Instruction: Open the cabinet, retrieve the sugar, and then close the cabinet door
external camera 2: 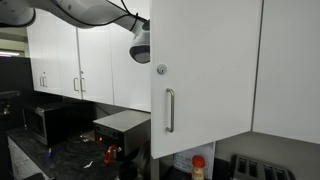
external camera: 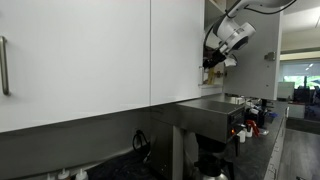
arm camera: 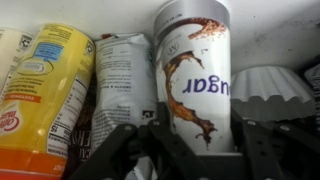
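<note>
The wrist view is upside down. The sugar (arm camera: pixel 192 80) is a white cylindrical can with a brown swirl and the word "sugar", standing on the cabinet shelf (arm camera: pixel 270 30). My gripper (arm camera: pixel 197 130) has a finger pressed against each side of it. In an exterior view the gripper (external camera: pixel 216 60) reaches into the open cabinet (external camera: pixel 262 50) past the edge of the cabinet door (external camera: pixel 178 50). In an exterior view the open cabinet door (external camera 2: pixel 205 70), with a short silver handle (external camera 2: pixel 169 110), hides the gripper, and only the wrist (external camera 2: pixel 140 47) shows.
A yellow can (arm camera: pixel 35 90) and a printed bag (arm camera: pixel 122 80) stand close beside the sugar, with white paper filters (arm camera: pixel 272 85) on its other side. Below are a steel appliance (external camera: pixel 205 115), small bottles (external camera: pixel 247 128) and a microwave (external camera 2: pixel 50 120) on the dark counter.
</note>
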You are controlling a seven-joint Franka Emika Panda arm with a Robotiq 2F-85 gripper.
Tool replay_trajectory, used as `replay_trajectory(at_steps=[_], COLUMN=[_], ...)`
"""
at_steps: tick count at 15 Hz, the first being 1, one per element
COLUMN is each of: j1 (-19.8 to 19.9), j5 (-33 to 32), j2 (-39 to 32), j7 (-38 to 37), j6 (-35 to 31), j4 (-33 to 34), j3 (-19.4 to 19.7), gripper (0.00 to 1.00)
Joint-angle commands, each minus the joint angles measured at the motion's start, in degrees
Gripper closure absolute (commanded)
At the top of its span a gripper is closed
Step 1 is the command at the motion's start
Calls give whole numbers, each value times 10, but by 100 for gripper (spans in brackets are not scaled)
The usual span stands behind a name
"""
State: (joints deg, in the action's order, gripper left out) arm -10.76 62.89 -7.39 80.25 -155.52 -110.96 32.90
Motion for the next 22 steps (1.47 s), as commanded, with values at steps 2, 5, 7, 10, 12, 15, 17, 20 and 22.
replay_trajectory(at_steps=[2,5,7,10,12,15,17,20,22], j1=[-12,-14,-15,-8,4,32,59,116,163], j5=[-51,-90,-120,-174,-222,-291,-329,-374,-401], j2=[55,87,115,153,178,208,227,253,272], j7=[-4,-21,-39,-83,-123,-186,-223,-278,-314], j6=[-60,-99,-129,-166,-190,-227,-244,-254,-250], j4=[-62,-101,-132,-180,-216,-272,-304,-343,-366], j3=[4,0,-3,-11,-21,-44,-68,-122,-167], gripper=[70,70,70,70,70,70,70,70,70])
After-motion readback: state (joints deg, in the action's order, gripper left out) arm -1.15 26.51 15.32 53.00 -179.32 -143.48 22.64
